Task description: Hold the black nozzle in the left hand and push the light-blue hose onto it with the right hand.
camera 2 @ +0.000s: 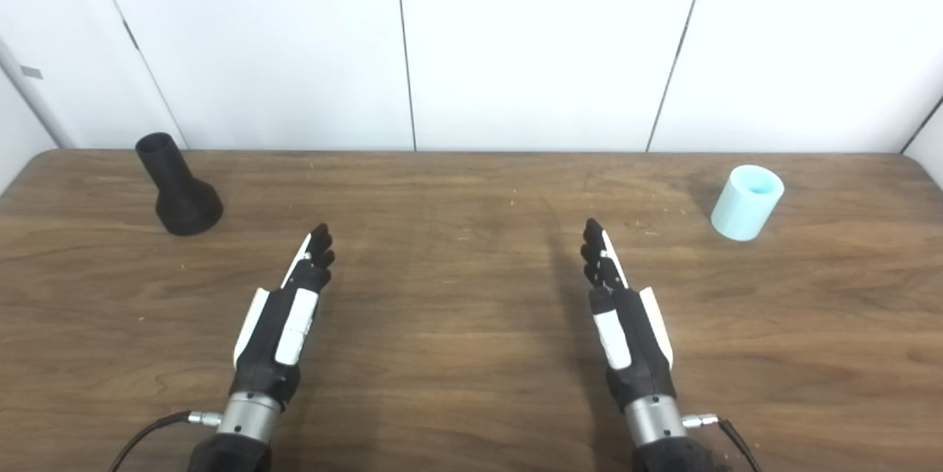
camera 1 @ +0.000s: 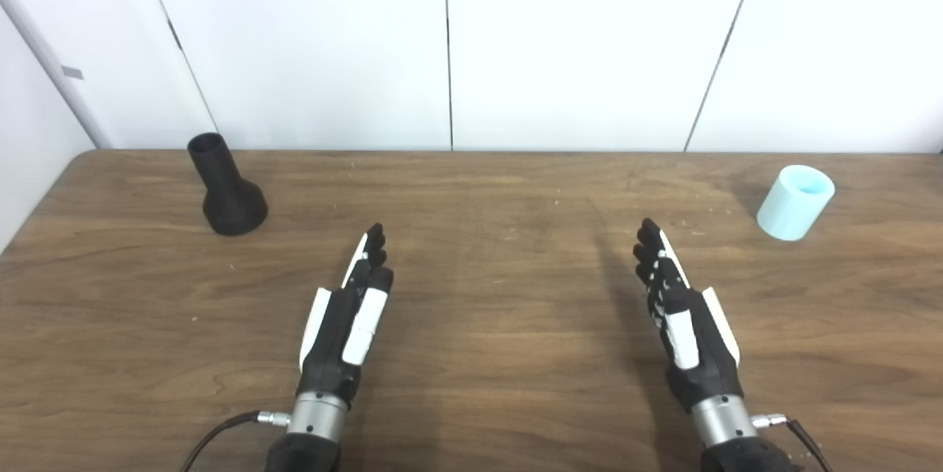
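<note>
The black nozzle [camera 1: 227, 186] stands wide end down at the far left of the wooden desk [camera 1: 486, 295], well apart from the light-blue hose [camera 1: 796, 202] at the far right. Both hold nothing — the left robot hand [camera 1: 348, 317] and right robot hand [camera 1: 681, 310] hover near the front, fingers extended straight forward.

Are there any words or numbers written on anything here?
None can be read. The black nozzle, the light-blue hose, both hands and the table carry no writing. A small grey tag on the wall looks blank, or is too small to read.
</note>
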`<state>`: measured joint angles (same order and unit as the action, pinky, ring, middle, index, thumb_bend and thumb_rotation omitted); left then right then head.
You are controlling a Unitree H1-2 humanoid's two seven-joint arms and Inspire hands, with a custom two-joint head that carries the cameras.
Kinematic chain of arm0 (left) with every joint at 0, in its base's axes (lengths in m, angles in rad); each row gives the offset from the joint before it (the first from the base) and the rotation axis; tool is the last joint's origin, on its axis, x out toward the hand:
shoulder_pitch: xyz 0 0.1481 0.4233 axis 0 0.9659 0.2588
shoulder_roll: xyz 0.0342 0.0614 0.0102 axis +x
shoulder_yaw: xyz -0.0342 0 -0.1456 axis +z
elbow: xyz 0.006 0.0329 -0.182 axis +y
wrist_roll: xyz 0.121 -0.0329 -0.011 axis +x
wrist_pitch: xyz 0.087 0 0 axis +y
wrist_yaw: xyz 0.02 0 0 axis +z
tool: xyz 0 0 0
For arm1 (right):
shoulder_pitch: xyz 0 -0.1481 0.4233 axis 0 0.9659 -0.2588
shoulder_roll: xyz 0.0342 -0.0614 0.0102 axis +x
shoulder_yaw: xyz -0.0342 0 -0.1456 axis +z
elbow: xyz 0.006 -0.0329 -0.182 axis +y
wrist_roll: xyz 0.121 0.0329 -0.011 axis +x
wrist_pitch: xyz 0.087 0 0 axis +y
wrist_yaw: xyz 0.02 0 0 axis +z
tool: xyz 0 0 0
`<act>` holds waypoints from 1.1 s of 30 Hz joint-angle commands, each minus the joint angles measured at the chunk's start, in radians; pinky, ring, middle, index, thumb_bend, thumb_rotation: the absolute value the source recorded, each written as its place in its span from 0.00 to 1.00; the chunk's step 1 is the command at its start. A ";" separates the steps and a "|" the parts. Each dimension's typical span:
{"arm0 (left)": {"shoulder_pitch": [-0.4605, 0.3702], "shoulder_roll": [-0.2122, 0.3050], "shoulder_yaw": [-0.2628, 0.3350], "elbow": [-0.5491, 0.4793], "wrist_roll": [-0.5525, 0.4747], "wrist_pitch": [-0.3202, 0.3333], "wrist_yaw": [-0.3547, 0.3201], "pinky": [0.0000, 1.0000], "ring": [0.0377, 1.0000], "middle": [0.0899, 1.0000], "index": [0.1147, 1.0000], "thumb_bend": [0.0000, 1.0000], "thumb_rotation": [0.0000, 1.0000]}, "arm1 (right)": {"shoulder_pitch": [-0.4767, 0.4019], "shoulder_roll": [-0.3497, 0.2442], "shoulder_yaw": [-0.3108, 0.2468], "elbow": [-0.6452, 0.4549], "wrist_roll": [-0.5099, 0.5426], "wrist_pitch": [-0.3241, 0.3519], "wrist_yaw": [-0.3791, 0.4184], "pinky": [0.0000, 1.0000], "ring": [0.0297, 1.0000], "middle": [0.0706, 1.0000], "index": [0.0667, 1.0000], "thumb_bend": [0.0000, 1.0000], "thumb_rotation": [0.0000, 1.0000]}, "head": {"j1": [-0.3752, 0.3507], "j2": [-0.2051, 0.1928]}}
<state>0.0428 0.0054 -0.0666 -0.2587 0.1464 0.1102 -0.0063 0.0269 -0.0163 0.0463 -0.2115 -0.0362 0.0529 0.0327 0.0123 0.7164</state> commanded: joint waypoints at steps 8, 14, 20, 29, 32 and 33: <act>-0.019 -0.002 0.003 -0.046 0.012 -0.020 0.011 1.00 1.00 1.00 1.00 0.80 1.00 | -0.018 0.001 0.000 -0.040 -0.005 -0.020 -0.002 1.00 1.00 1.00 1.00 0.75 1.00 | 0.001 0.002; -0.018 -0.004 0.006 -0.037 0.026 -0.045 0.028 1.00 1.00 1.00 1.00 0.79 1.00 | -0.018 0.002 -0.002 -0.039 -0.006 -0.022 -0.005 1.00 1.00 1.00 1.00 0.74 1.00 | 0.001 0.002; -0.022 -0.009 0.005 -0.015 0.041 -0.074 0.051 1.00 1.00 1.00 1.00 0.78 1.00 | -0.017 0.006 -0.002 -0.038 -0.014 -0.025 -0.009 1.00 1.00 1.00 1.00 0.74 1.00 | 0.001 0.002; -0.016 -0.016 0.005 -0.002 0.051 -0.094 0.064 1.00 1.00 1.00 1.00 0.78 1.00 | -0.010 0.004 -0.001 -0.038 -0.018 -0.033 -0.009 1.00 1.00 1.00 1.00 0.74 1.00 | 0.041 -0.017; -0.015 -0.011 0.017 0.002 0.043 -0.105 0.068 1.00 1.00 1.00 1.00 0.77 1.00 | -0.007 -0.004 -0.003 -0.030 -0.020 -0.050 -0.006 1.00 1.00 1.00 1.00 0.72 1.00 | 0.089 -0.030; -0.015 -0.010 0.022 0.006 0.040 -0.110 0.070 1.00 1.00 1.00 1.00 0.76 1.00 | -0.007 -0.007 -0.004 -0.025 -0.020 -0.057 -0.006 1.00 1.00 1.00 1.00 0.72 1.00 | 0.098 -0.034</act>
<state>0.0431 -0.0042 -0.0537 -0.2451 0.1884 0.0492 0.0468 0.0341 -0.0177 0.0455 -0.2112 -0.0562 0.0473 0.0283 0.1088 0.6811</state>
